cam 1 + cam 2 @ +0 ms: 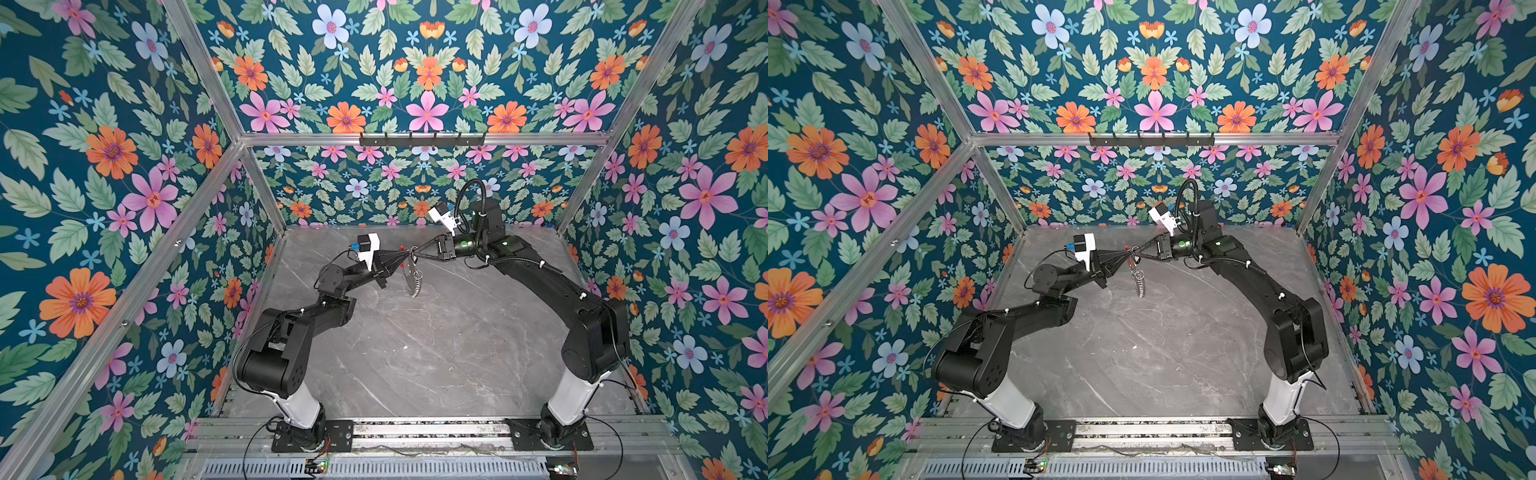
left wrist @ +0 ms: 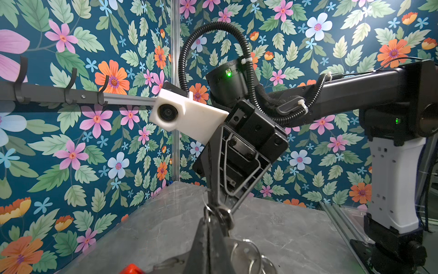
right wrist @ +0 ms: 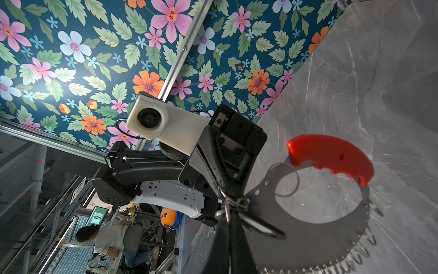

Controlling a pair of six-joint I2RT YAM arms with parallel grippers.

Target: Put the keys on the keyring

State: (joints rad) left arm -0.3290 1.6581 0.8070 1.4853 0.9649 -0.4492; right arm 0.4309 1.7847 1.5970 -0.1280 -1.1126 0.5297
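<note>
Right end effector (image 2: pixel 219 205) pinched shut at small silver ring (image 2: pixel 224 217), left end effector (image 2: pixel 211 225) alongside

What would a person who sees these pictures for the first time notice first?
Two black arms meet above the grey marble table. The left end effector is shut on a flat grey ring-shaped metal disc with a red curved handle; the right end effector pinches a small silver ring beside it. Bright floral wallpaper covers the walls.
</note>
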